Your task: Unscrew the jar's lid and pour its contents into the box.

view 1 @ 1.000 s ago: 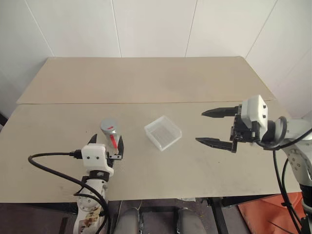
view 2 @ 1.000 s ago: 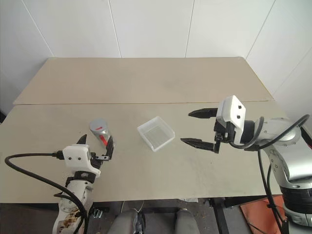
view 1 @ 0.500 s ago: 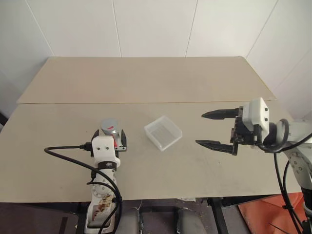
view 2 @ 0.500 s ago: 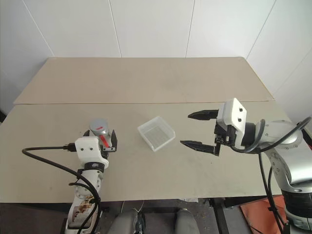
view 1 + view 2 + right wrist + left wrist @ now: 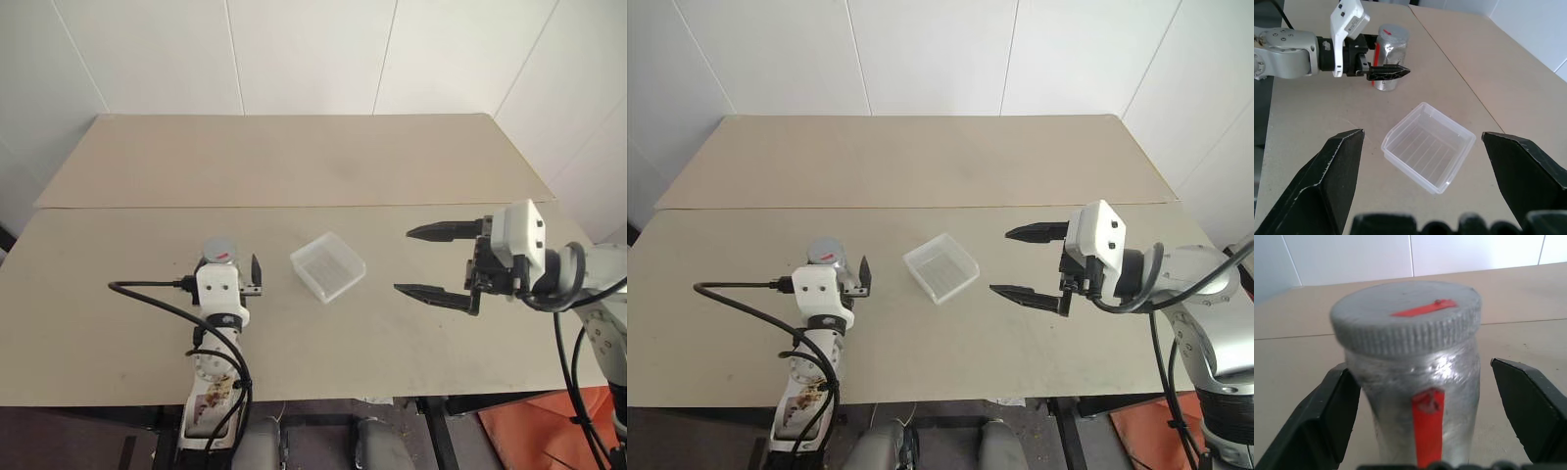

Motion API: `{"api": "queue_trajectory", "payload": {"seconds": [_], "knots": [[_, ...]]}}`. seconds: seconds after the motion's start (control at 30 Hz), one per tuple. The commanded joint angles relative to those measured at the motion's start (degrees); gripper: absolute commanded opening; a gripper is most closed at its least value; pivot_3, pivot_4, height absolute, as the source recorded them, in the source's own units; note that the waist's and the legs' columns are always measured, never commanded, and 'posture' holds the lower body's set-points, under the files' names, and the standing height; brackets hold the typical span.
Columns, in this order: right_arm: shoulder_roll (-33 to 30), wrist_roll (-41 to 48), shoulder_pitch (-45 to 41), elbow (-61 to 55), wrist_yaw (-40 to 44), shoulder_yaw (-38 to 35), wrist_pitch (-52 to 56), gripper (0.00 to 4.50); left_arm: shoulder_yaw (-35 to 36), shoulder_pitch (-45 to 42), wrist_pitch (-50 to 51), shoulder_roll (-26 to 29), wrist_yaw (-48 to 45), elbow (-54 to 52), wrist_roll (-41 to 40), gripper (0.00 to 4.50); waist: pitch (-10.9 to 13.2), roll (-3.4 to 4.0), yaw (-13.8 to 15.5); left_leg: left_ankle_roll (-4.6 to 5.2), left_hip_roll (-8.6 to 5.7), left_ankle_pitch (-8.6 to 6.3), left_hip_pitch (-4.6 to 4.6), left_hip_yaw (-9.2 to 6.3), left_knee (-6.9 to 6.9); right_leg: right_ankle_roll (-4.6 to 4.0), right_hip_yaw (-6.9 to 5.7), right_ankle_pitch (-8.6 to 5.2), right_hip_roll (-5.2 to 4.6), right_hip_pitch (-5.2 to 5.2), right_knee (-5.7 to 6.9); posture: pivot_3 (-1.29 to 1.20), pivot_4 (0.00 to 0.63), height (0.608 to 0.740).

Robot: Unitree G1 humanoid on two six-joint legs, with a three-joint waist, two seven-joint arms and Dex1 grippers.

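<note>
- Jar (image 5: pixel 1420 382) upright on the table (image 5: pixel 294 166), beside the box (image 5: pixel 327 266), between the left gripper (image 5: pixel 1420 411) fingers; 1 finger touches the wall, the other stands clear, so jaws apart, nothing clamped.
- Likely light, rigid, slick clear wall; grip mid-body, below the lid (image 5: pixel 1405 316).
- Lid: grey, ribbed rim, red strip; should give purchase for twisting.
- Box: thin translucent plastic, ribbed floor, probably slides easily.
- Right gripper (image 5: pixel 431 262) spread wide, empty, past the box.

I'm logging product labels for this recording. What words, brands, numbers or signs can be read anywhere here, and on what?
None can be read.
The jar carries a plain red strip on its side, no lettering.
The lid carries a plain red strip on top, no lettering.
The box is unmarked translucent plastic.
</note>
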Motion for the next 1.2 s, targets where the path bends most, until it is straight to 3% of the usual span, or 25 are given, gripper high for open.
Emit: {"api": "queue_trajectory", "payload": {"seconds": [0.03,0.13,0.27,0.43,0.57,0.77,0.9,1.03,1.2], "knots": [[-0.08,1.80,0.08,-2.47,-0.46,-2.37,-0.81,4.50,0.23,-1.68,-1.77,0.36,-0.28,0.47,-0.58,3.54,0.00,0.00,0.02,0.00,0.00,0.00,0.00,0.00,0.00,0.00,0.00,0.00,0.00,0.00,0.01,0.00,0.150,0.740],[0.03,2.63,0.71,-3.33,-0.82,-2.53,-0.70,4.50,0.73,-2.90,-2.61,0.94,-0.51,1.64,-1.12,2.58,0.00,0.00,0.06,0.00,-0.01,0.00,0.00,-0.01,0.01,0.01,-0.02,0.01,0.00,0.01,0.02,0.00,0.150,0.740],[0.49,3.49,1.40,-4.32,-1.51,-2.58,-0.65,4.50,1.49,-3.86,-3.78,1.70,-1.04,2.64,-2.05,1.93,0.00,0.00,0.05,0.00,0.00,0.00,-0.01,-0.02,0.01,0.02,-0.01,0.02,0.00,0.00,0.01,0.00,0.150,0.740],[1.03,4.59,2.07,-5.25,-2.17,-2.76,-0.61,4.50,2.88,-4.84,-4.38,4.36,-6.02,1.73,-6.10,1.92,0.00,0.00,0.03,0.00,0.01,0.00,-0.02,-0.02,0.01,0.03,-0.02,0.02,-0.01,0.00,0.01,0.00,0.150,0.740],[2.37,4.63,1.54,-5.24,-3.95,-1.75,-0.85,4.50,6.03,-6.50,-0.38,10.80,-16.50,-1.67,-15.58,1.92,0.00,0.00,-0.07,0.00,0.02,0.00,0.00,-0.02,0.01,0.03,-0.02,0.02,0.00,0.00,0.04,0.00,0.150,0.740],[6.96,3.98,-4.97,-3.00,-7.98,2.73,1.00,4.50,14.84,-9.86,13.36,32.67,-44.96,-1.26,-39.08,1.92,0.01,0.03,-0.86,-0.07,0.09,0.04,0.10,0.01,-0.02,0.01,-0.01,0.02,0.09,-0.04,0.13,0.00,0.150,0.740],[10.39,1.74,-10.77,-0.61,-11.02,7.56,2.73,4.50,16.28,-12.62,16.79,42.77,-64.62,4.02,-48.88,1.92,0.02,0.05,-1.05,-0.08,0.07,0.05,0.11,0.05,-0.02,0.01,-0.03,0.00,0.09,-0.04,0.11,0.00,0.150,0.740],[14.49,1.74,-16.84,2.21,-13.50,11.06,6.03,4.50,12.56,-19.98,16.13,43.33,-74.08,11.75,-49.96,1.92,0.03,0.06,-0.48,-0.08,-0.02,0.05,0.07,0.07,-0.02,0.02,-0.08,0.00,0.09,-0.04,0.09,0.00,0.150,0.740],[18.87,1.69,-22.25,4.34,-13.86,15.08,8.64,4.50,5.82,-29.84,11.83,38.68,-81.86,19.70,-46.55,1.92,0.03,0.06,-0.15,-0.08,-0.05,0.06,-0.02,0.06,0.00,0.01,-0.14,0.02,0.11,-0.04,0.07,0.00,0.150,0.740]]}}
